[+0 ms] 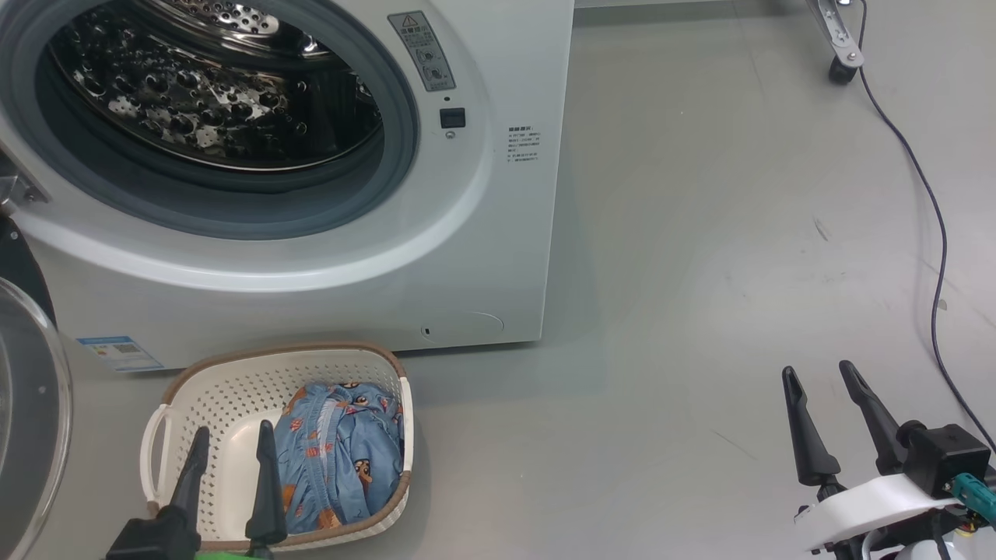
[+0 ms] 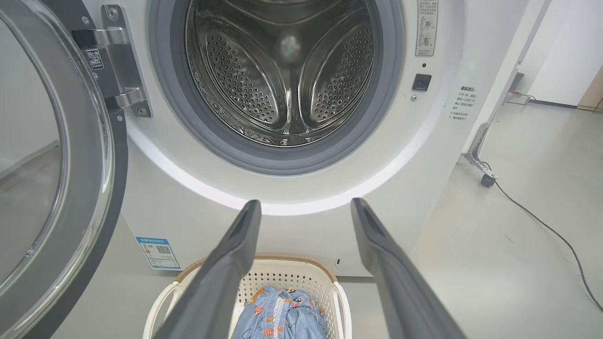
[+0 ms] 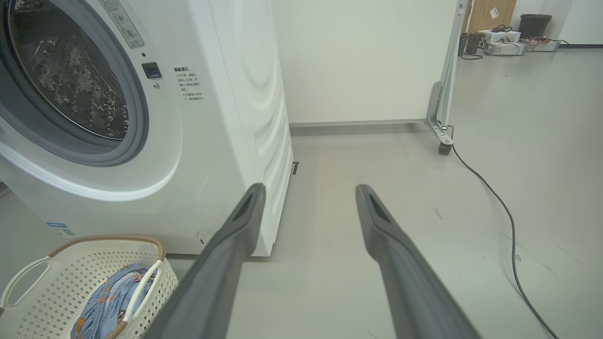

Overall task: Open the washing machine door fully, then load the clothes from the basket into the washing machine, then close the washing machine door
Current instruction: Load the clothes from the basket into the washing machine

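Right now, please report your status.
Left gripper open over basket; right gripper open, holding nothing. Clothes in basket, washing machine door open. Cable on floor, far right.

At the lower left of the head view, the left pincer [image 1: 234, 428] has two long, slim black fingers tapering to narrow tips. They rise from a black block base [image 1: 152, 537], with a sliver of bright green [image 1: 222, 555] on the bottom edge. At the lower right, the right pincer [image 1: 818, 368] has matching fingers, a boxy black housing [image 1: 945, 451], a smooth white curved cover [image 1: 879, 502] and a small teal connector [image 1: 973, 488]. In the wrist views the fingers [image 2: 226, 278] look matt dark grey, each grooved near its tip.
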Controlling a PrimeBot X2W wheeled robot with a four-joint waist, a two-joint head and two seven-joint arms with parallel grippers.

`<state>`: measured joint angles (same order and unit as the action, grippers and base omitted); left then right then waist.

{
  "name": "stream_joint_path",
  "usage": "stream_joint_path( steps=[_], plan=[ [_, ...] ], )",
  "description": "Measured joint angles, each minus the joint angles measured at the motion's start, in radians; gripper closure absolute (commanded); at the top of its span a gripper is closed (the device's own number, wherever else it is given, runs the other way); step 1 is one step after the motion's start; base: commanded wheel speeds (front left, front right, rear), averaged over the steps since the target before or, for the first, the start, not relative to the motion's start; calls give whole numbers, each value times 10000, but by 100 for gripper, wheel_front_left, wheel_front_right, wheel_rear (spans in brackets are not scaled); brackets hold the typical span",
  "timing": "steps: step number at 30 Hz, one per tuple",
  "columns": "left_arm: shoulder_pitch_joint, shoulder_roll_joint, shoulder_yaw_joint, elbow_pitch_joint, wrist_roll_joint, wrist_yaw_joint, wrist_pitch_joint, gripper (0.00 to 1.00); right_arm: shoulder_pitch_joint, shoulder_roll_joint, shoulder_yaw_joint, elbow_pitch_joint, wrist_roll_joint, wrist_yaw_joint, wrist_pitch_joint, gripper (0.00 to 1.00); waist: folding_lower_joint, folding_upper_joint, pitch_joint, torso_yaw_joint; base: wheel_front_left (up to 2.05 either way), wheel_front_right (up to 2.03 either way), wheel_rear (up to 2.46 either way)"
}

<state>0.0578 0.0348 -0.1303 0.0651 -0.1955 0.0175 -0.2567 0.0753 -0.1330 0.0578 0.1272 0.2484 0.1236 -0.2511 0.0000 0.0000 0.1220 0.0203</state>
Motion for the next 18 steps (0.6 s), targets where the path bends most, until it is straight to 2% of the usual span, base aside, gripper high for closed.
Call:
stream_joint_path(
  steps=[18],
  plan=[
    [-603, 6, -1049, 94, -412, 54, 0, 0, -254, -412, -27, -395, 447, 0, 0, 0, 0, 0, 1547, -124, 0, 0, 0]
  ],
)
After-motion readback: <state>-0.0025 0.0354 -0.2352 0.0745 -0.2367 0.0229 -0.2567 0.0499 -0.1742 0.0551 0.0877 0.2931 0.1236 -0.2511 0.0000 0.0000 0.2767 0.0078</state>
